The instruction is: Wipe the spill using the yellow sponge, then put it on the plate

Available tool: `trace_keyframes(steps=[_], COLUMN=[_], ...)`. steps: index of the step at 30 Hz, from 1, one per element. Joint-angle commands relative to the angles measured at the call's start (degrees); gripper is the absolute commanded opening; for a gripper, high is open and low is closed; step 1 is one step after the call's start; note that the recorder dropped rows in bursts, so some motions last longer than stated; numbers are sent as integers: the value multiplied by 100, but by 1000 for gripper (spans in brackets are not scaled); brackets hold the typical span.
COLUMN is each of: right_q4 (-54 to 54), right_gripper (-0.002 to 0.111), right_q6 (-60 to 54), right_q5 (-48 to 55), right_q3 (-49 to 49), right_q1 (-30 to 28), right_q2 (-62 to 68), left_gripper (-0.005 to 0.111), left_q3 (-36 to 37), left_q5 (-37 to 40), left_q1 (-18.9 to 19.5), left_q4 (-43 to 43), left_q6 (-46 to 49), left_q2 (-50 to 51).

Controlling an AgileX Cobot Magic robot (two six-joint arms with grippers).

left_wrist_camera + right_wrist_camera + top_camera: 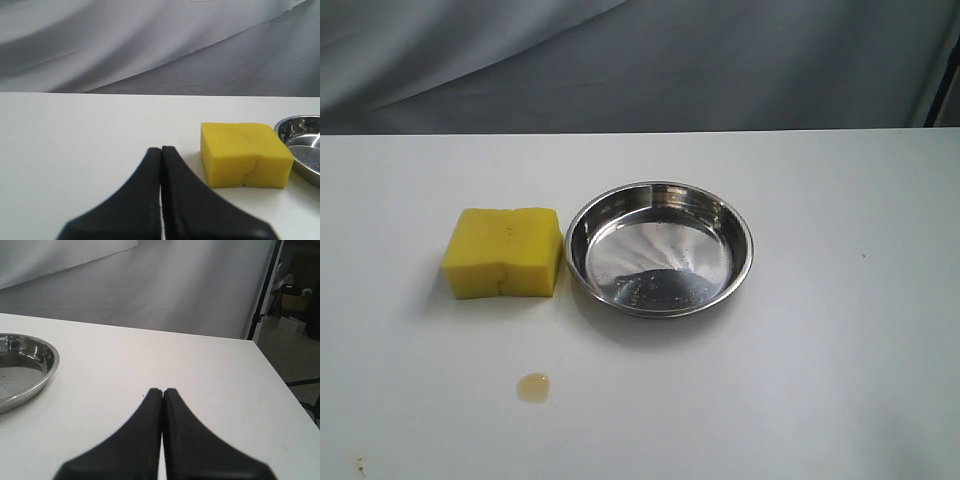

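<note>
The yellow sponge lies on the white table just left of the steel plate, almost touching its rim. The small amber spill sits on the table in front of the sponge, toward the near edge. Neither arm shows in the exterior view. In the left wrist view my left gripper is shut and empty, with the sponge a short way off to one side and the plate's rim beyond it. My right gripper is shut and empty over bare table, the plate off to its side.
A grey cloth backdrop hangs behind the table's far edge. The table's right edge drops off to a floor with a dark stand and boxes. A few tiny dark specks mark the tabletop near its front left corner.
</note>
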Motion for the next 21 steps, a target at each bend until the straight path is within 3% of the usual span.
trace_keyframes(steps=[1,4,6,15,17,21], right_q4=[42,42,42,42,42,42], right_gripper=[0,0,0,0,0,0], right_q6=[12,12,12,12,12,12], right_q5=[-44,-44,-44,-44,-44,-44], right_q3=[17,17,17,17,17,17], right_q1=[15,15,15,15,15,15], right_q2=[20,20,20,20,20,20], left_gripper=[1,1,1,1,1,1], left_q3=[-41,-41,-41,-41,-259,-1179], left_q5=[-59,-153,-751,-6161,-6172,-4791], left_q1=[-34,-34,-34,-34,-34,-34], left_q4=[-6,110,256,-12,-209,-1115], left_q6=[-26,-28,-28,-272,-272,220], left_q2=[-15,-15,-15,-15,-15,241])
